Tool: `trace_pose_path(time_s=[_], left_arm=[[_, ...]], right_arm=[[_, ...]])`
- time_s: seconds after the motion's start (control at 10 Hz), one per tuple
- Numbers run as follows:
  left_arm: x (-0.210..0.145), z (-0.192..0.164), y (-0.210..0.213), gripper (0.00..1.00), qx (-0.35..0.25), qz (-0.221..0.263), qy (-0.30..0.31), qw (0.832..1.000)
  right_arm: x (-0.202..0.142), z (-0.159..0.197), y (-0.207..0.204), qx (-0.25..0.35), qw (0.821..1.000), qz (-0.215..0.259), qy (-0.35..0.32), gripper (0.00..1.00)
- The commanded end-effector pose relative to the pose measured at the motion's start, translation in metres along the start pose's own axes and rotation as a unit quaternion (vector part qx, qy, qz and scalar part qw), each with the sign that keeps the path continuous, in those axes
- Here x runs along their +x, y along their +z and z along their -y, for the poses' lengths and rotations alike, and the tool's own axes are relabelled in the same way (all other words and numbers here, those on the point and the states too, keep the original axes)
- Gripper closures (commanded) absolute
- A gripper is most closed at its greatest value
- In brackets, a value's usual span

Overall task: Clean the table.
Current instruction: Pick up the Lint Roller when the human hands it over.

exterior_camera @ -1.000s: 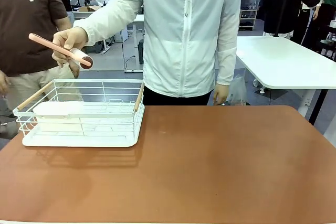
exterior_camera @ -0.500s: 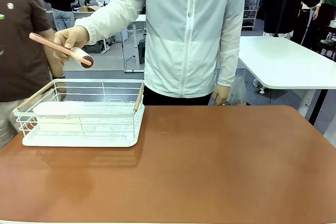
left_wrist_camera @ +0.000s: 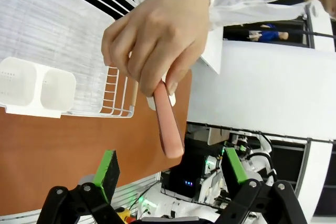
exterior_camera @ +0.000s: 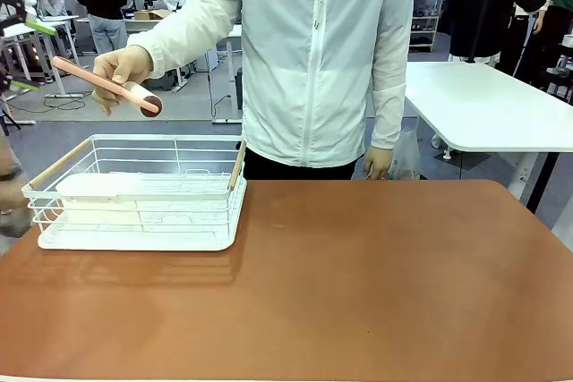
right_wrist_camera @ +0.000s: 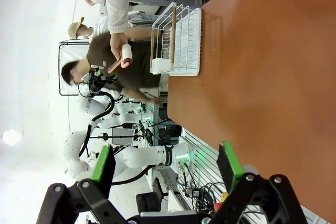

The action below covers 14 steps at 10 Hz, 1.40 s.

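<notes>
A person in a white jacket holds a lint roller (exterior_camera: 107, 87) by its pink handle (left_wrist_camera: 167, 124) above the white wire basket (exterior_camera: 143, 194). The handle's free end points at my left gripper (exterior_camera: 20, 53), which hangs open at the picture's left edge. In the left wrist view that gripper (left_wrist_camera: 170, 167) is open, with the handle's tip just beyond the gap between its green pads and not touching them. My right gripper (right_wrist_camera: 165, 165) is open and holds nothing, over the reddish-brown table (exterior_camera: 358, 284).
The basket stands on the table's far left and holds a white two-cup caddy (exterior_camera: 98, 199). The person's other hand (exterior_camera: 376, 163) hangs at the far edge. A white table (exterior_camera: 492, 105) stands behind on the right. Another person's blurred hand is at the left edge (exterior_camera: 9, 194).
The bystander in brown has moved out to the left. My left gripper has come into the front view at the left edge. The roller has hardly moved.
</notes>
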<state>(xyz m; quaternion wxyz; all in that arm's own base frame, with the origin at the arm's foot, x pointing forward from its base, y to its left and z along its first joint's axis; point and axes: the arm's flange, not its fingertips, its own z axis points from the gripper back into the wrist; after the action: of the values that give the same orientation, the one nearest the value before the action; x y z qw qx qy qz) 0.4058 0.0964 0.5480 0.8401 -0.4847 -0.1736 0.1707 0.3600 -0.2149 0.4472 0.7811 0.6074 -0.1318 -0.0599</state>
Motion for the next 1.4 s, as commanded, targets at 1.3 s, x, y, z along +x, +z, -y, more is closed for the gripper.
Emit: trace_pose_path(time_s=[1.3], left_arm=[[-0.008, -0.007, -0.076, 0.02, 0.044, 0.072, 0.017, 0.996]], right_arm=[[0.0, -0.002, 0.001, 0.002, 1.0, 0.002, 0.003, 0.0]])
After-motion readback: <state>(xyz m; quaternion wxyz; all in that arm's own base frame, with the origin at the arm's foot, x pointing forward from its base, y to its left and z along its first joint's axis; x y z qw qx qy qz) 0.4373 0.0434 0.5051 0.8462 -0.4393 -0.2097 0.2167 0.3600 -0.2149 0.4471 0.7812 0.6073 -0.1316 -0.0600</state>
